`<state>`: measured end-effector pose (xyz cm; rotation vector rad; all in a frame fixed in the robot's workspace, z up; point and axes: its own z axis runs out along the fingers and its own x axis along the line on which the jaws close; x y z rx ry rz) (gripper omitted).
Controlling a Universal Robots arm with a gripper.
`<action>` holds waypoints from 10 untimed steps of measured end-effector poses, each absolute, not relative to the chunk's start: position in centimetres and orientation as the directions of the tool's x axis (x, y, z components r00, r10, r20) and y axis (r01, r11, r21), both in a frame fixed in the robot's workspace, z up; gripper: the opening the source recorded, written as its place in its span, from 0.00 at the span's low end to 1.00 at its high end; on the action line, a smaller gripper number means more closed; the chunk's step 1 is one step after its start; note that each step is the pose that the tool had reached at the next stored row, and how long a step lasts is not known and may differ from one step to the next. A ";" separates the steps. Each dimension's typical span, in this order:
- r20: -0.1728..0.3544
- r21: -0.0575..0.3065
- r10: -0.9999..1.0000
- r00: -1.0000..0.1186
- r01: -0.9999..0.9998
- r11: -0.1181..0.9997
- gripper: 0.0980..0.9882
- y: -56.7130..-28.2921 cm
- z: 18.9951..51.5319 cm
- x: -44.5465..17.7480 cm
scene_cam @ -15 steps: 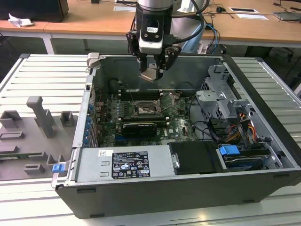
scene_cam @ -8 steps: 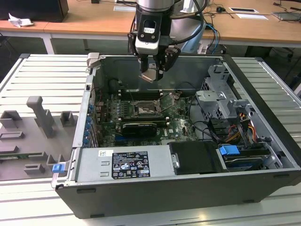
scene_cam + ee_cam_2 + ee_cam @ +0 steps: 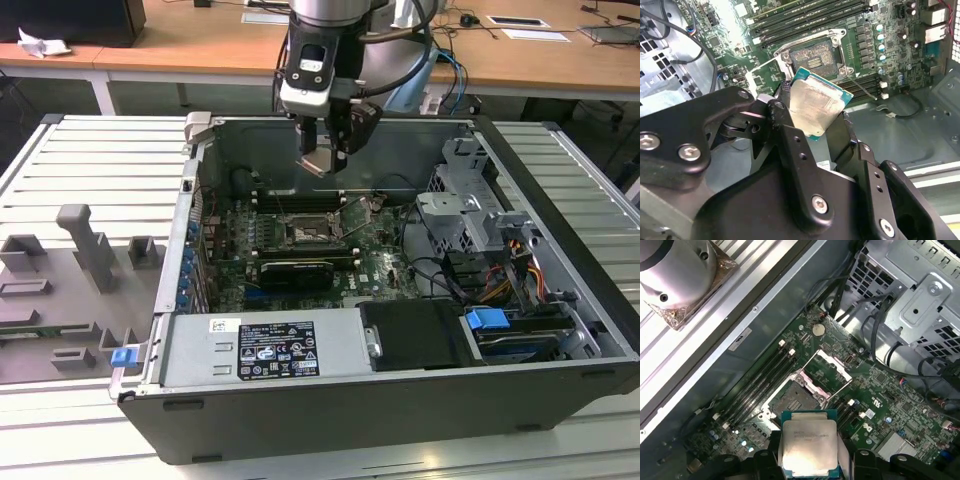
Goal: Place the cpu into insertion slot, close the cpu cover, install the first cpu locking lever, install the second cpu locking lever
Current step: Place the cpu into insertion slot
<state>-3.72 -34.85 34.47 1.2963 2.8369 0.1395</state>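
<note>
The hand (image 3: 323,158) firm on two cpu (image 3: 808,444) edges, well above the open insertion slot (image 3: 796,399), clear air between.

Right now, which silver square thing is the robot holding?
The cpu, the solid pale silver chip, clamped in the end effector. The cpu cover is a windowed frame, flipped open beside the insertion slot.

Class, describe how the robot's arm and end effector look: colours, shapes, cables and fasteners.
The arm is a silver-grey round tube ending in a black-and-silver wrist block. Black cables loop beside it. The end effector is matte black: angular linked fingers joined by silver screws.
</note>
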 end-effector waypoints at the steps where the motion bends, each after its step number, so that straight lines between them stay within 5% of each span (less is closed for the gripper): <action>1: 0.019 0.089 0.759 -0.651 0.757 0.647 0.48 -34.8 34.5 -3.7; 10: 0.019 0.089 0.812 -0.583 0.810 0.579 0.48 -34.8 34.2 -3.7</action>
